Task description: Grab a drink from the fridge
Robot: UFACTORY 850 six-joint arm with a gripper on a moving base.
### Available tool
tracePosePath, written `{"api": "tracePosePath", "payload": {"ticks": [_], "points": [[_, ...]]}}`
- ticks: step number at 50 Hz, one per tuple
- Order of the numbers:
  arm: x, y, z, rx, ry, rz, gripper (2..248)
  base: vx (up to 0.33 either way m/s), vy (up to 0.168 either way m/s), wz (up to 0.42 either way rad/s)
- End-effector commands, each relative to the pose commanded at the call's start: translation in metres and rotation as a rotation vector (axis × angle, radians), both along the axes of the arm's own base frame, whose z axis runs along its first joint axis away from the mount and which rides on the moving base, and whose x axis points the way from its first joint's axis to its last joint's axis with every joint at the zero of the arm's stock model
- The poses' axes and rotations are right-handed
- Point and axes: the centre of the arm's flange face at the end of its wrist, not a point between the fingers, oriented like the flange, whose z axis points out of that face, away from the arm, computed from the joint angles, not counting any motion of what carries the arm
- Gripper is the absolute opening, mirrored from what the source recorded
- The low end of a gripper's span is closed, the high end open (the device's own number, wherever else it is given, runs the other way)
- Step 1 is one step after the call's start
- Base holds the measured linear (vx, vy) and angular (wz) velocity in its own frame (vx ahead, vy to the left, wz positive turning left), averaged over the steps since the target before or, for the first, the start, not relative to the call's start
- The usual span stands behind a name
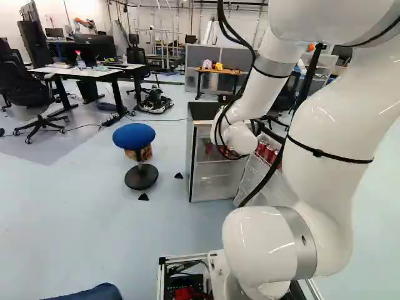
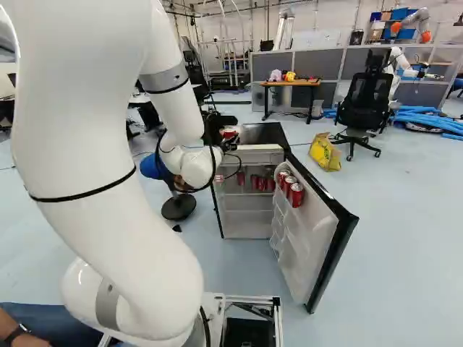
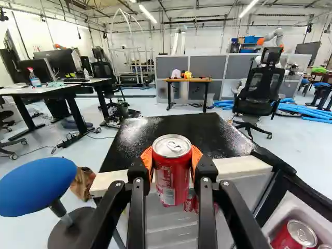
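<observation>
Currently, gripper [image 2: 230, 134] clamped on red can [image 3: 172, 174], upright, near top of fridge [image 2: 265, 134]. Fridge door [image 2: 307, 242] open; further cans [image 2: 296, 195] along its inner side.

Pale blue floor [image 1: 69, 206] meets white walls [image 3: 44, 32] under ceiling strip lights [image 3: 147, 14]. Grey partitions [image 2: 318, 65] back a wooden-topped table [image 2: 300, 83], a yellow toy [image 2: 290, 76] between its side edges. A black office chair [image 2: 364, 105] stands nearby, a blue-seated stool [image 1: 134, 135] apart.
</observation>
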Motion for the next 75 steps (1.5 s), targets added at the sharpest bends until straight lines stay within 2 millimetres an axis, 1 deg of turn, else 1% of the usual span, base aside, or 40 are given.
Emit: {"api": "tracePosePath", "payload": {"ticks": [23, 43, 75], "points": [[0.034, -0.002, 0.017, 0.009, -0.01, -0.013, 94, 0.0, 0.0, 0.0], [0.064, -0.003, 0.011, 0.02, 0.022, -0.021, 94, 0.0, 0.0, 0.0], [0.118, 0.003, 0.006, 0.018, -0.002, -0.002, 94, 0.0, 0.0, 0.0]]}}
